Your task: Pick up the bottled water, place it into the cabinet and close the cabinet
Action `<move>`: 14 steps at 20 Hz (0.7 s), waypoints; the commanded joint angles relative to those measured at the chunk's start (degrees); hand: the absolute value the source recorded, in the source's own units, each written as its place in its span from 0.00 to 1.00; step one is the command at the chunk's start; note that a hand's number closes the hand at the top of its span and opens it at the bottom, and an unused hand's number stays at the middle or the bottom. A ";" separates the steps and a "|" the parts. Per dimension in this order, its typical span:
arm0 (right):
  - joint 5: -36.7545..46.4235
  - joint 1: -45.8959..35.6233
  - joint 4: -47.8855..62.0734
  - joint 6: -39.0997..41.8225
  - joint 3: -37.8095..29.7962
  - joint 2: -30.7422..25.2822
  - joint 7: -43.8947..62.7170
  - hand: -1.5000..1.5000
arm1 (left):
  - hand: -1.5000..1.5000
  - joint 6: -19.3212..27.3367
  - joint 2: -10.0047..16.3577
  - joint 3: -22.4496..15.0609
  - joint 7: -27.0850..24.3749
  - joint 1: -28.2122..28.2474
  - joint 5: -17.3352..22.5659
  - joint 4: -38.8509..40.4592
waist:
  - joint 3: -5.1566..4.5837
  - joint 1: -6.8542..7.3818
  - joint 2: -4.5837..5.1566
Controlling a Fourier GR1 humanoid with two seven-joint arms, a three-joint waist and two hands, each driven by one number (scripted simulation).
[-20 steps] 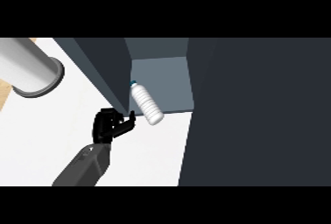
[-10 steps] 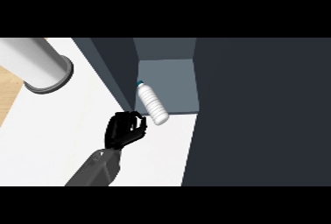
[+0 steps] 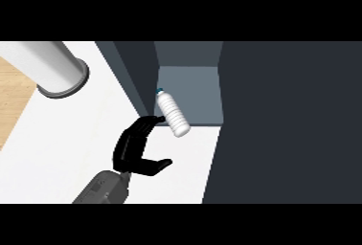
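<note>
Our left hand (image 3: 134,150) sits low in the head view at the end of its grey forearm (image 3: 102,189). It is spread in a wide C that opens toward the right, with the fingers (image 3: 145,125) reaching up and the thumb (image 3: 159,166) well apart below them, and nothing lies between them. The fingertips are just beside the bottled water's lower half, and we cannot tell whether they touch it. Largest in our sight is the dark panel (image 3: 290,124), which fills the whole right side from top to bottom. Next is the white counter (image 3: 63,139), running under the hand and up to the cabinet's front. A thick pale cylinder (image 3: 46,62) with a darker ring at its foot stands on the counter at the upper left, well apart from the hand, and a strip of wood (image 3: 8,100) shows beyond the counter's left edge. The cabinet (image 3: 198,95) stands open, with a grey-blue floor between a dark side wall (image 3: 130,72) and the panel. The bottled water (image 3: 172,112) is at the left of that opening, close to the side wall. Its long axis runs on a slant: the blue cap (image 3: 160,90) points up and left into the cabinet, while the rounded base points down and right, reaching past the floor's front edge over the counter. We cannot tell whether it lies flat or leans.
</note>
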 commanded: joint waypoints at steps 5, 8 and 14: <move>3.62 4.27 -16.60 -3.15 8.27 1.12 4.82 1.00 | 0.00 -0.74 11.33 1.04 1.97 13.25 1.07 -18.61 | -0.02 0.34 -0.12; 3.21 1.35 -17.21 -6.62 12.87 0.96 6.51 1.00 | 0.00 -1.22 15.05 2.09 0.15 18.96 0.87 -22.36 | -0.14 1.01 -0.02; 8.56 -1.67 -16.51 -10.12 24.75 1.81 7.96 1.00 | 0.00 -0.83 23.90 7.90 -0.22 24.09 0.93 -27.54 | -0.21 0.95 -0.03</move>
